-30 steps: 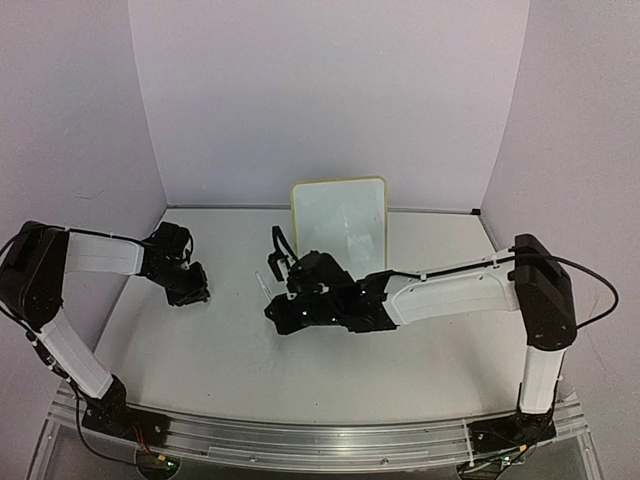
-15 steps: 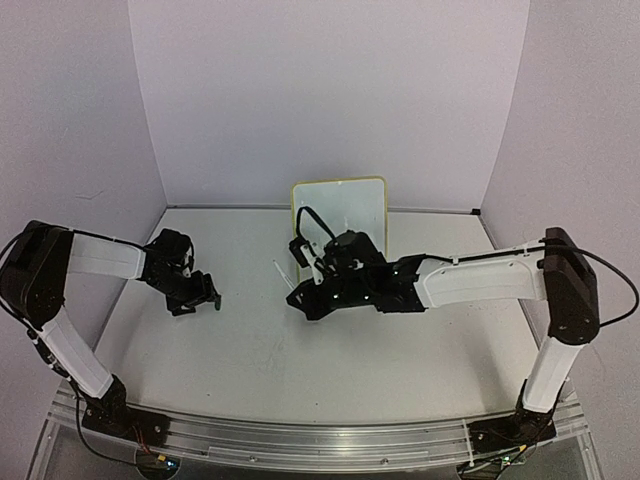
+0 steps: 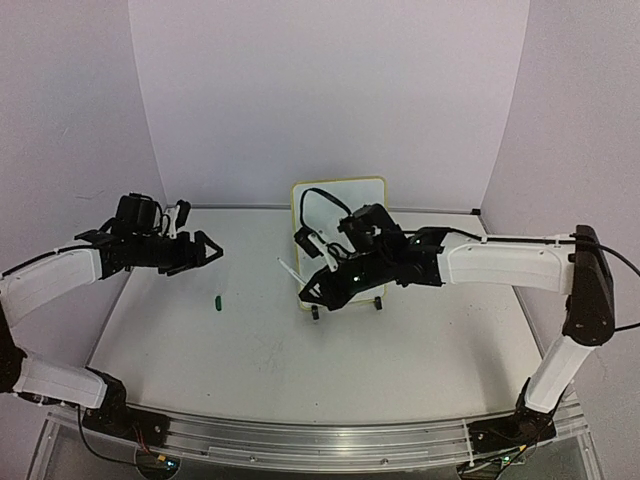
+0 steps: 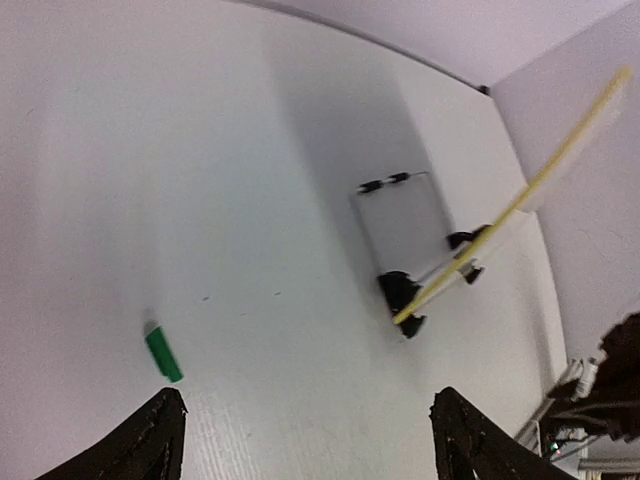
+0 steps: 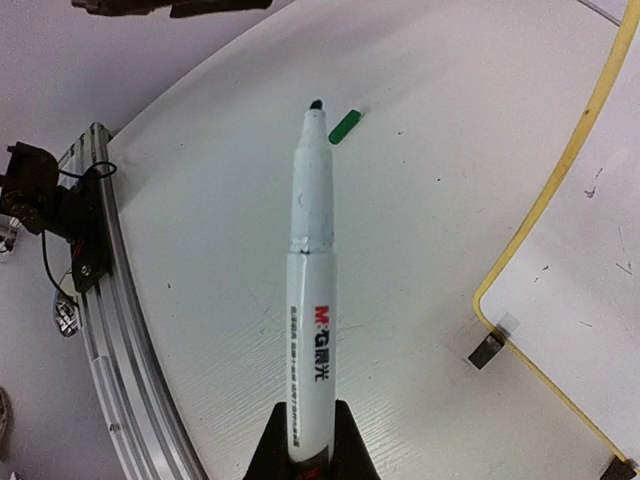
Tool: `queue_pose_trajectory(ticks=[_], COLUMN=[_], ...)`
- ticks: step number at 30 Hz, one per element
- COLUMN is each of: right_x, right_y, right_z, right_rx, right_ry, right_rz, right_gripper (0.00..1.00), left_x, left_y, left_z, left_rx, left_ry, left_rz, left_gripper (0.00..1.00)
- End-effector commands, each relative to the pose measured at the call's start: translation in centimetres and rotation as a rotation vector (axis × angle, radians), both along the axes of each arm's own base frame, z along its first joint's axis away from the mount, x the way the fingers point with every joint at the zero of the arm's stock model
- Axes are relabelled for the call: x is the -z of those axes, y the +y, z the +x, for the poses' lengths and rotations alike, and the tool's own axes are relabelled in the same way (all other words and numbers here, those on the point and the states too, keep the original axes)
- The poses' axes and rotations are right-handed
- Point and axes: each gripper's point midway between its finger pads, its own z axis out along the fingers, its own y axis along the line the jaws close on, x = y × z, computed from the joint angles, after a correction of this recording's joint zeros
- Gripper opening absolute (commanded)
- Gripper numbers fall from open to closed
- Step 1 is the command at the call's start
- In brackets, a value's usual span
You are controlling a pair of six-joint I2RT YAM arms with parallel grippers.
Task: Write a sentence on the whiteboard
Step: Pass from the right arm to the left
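Whiteboard stands on black feet at the back middle of the table. Right gripper, just in front of it, pinches an uncapped marker, tip toward a green cap on the table. Left gripper hangs spread above the cap.

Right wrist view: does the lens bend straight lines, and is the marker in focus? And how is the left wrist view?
Right wrist view: yes, the metal rail curves strongly; the marker is sharp, its label readable. Left wrist view: the whiteboard shows a yellow edge that blurs toward the upper right; the table looks washed out.
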Motion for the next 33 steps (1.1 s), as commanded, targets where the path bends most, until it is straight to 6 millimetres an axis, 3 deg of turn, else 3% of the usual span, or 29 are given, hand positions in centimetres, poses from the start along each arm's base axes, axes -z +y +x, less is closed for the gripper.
queue_pose_trajectory(ticks=[1, 7, 18, 21, 27, 33], right_x=[-4.2, -5.3, -6.6, -7.0, -6.9, -6.3], right_y=[-0.8, -0.6, 0.0, 0.1, 0.1, 0.1], right_z=[-2.4, -4.1, -6.3, -6.9, -7.3, -7.5], right_rx=[-0.142, -0.214, -0.313, -0.347, -0.366, -0.374], right_ry=[0.055, 0.137, 0.231, 0.261, 0.285, 0.304], right_rz=[0.032, 0.042, 0.1, 0.115, 0.107, 0.097], right_gripper=[0.0, 0.0, 0.0, 0.0, 0.0, 0.0], left_x=[-8.3, -9.1, -8.6, -8.6, -8.9, -9.5], left_y=[-5.9, -10.7, -14.0, -14.7, -16.0, -16.6], left_z=[-4.1, -8.3, -11.7, -12.2, -13.1, -13.0], left_rx=[0.395, 0.663, 0.843, 0.872, 0.918, 0.924], left_ry=[-0.182, -0.134, -0.028, -0.008, 0.007, -0.004], left_rz=[-0.161, -0.218, -0.328, -0.35, -0.39, -0.439], left_gripper=[0.89, 0.93, 0.95, 0.87, 0.6, 0.45])
